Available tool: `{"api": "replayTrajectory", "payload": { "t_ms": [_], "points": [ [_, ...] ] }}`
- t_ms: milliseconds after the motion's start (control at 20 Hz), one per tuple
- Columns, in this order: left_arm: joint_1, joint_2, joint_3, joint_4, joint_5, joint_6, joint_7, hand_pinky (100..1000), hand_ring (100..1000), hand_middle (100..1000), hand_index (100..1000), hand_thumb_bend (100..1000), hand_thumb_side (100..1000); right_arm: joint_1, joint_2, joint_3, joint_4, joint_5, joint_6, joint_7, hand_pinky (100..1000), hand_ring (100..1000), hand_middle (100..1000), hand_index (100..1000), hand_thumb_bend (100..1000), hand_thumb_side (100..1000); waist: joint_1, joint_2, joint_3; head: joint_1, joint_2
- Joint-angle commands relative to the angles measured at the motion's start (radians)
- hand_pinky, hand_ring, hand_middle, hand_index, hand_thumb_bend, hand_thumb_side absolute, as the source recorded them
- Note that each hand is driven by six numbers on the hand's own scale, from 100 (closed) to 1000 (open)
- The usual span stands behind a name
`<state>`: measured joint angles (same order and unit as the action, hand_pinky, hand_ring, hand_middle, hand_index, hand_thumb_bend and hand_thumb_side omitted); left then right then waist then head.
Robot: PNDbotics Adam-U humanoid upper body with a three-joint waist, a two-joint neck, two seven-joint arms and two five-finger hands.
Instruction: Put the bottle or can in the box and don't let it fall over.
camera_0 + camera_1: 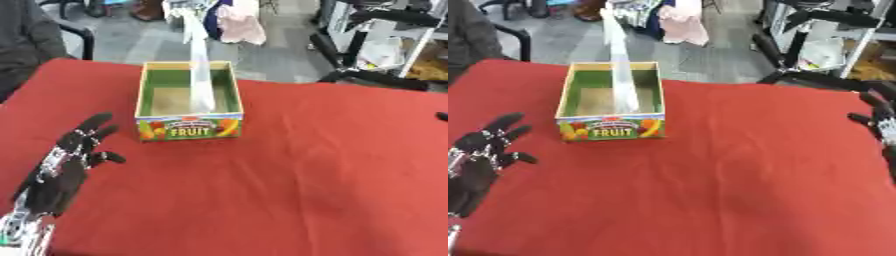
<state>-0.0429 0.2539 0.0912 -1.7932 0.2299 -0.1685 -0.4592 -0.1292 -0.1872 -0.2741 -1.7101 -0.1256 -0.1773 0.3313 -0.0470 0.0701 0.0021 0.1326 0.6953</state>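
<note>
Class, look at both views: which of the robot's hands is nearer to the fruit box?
Left. The left hand lies open just below-left of the fruit box; the right hand sits at the far right table edge.

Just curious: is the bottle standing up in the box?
Upright: the tall clear bottle stands inside the box, rising well above its rim.

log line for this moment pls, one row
left robot hand: open, idle on red tablecloth | right robot hand: at right edge, fingers unclear | fruit box: upright | bottle/can: upright in box
</note>
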Motion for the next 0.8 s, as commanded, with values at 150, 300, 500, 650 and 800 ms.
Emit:
{"api": "replayTrajectory", "payload": {
  "t_ms": [150, 300, 500, 650, 800],
  "points": [
    [0.003, 0.001, 0.01, -0.008, -0.018, -0.01, 0.0, 660, 1000, 1000, 1000, 173, 952, 0.039, 0.044, -0.036, -0.04, 0.06, 0.006, -0.005, 834, 1000, 1000, 966, 100, 583, 0.011, -0.004, -0.011, 0.022, 0.021],
    [0.008, -0.004, 0.007, -0.006, -0.023, -0.011, 0.0, 660, 1000, 1000, 1000, 173, 957, 0.048, 0.055, -0.042, -0.04, 0.067, 0.014, -0.01, 830, 1000, 1000, 967, 100, 598, 0.016, -0.004, -0.016, 0.021, 0.026],
    [0.007, -0.015, 0.007, -0.006, -0.029, -0.013, -0.001, 659, 1000, 1000, 1000, 175, 972, 0.041, 0.055, -0.046, -0.046, 0.07, 0.023, -0.015, 826, 1000, 1000, 968, 100, 615, 0.03, 0.016, -0.032, 0.032, 0.017],
    [-0.001, -0.027, 0.011, -0.01, -0.036, -0.016, 0.003, 659, 1000, 1000, 1000, 175, 976, 0.025, 0.052, -0.046, -0.055, 0.075, 0.025, -0.011, 826, 1000, 1000, 969, 100, 621, 0.047, 0.038, -0.061, 0.047, -0.001],
    [-0.008, -0.031, 0.014, -0.012, -0.039, -0.018, 0.007, 658, 1000, 1000, 1000, 175, 976, 0.014, 0.051, -0.047, -0.06, 0.079, 0.028, -0.009, 825, 1000, 1000, 969, 100, 622, 0.058, 0.051, -0.1, 0.06, -0.012]
  ]
}}
